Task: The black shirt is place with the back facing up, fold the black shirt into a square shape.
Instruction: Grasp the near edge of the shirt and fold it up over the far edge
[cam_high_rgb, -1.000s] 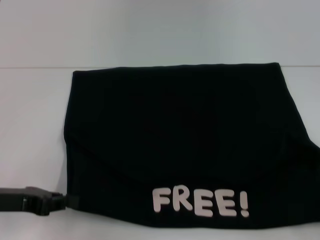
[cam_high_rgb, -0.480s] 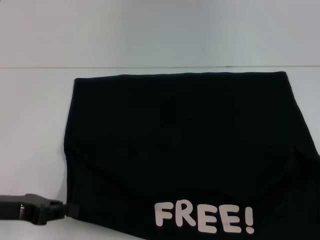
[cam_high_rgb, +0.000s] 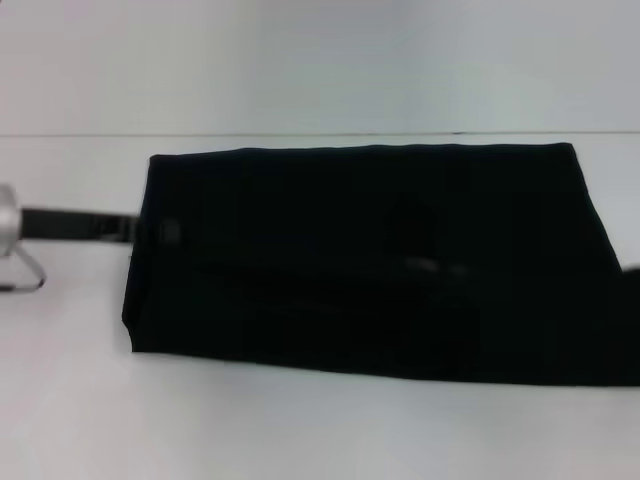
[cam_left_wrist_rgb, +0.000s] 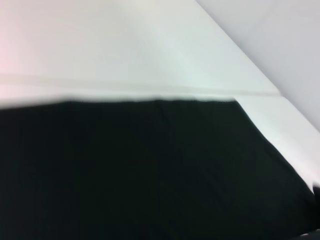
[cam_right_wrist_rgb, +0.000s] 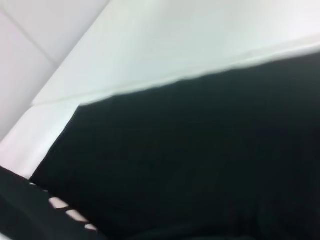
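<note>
The black shirt (cam_high_rgb: 370, 265) is lying limp and light; the left gripper (cam_high_rgb: 135, 228) is meeting its nine-o'clock hem, jaws unreadable, and hems look best for gripping.

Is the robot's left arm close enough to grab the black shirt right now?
Probably yes. In the head view the left gripper is right at the left edge of the black shirt, with only bare white table around and nothing between them. Whether it already grips the cloth is hard to tell.
</note>
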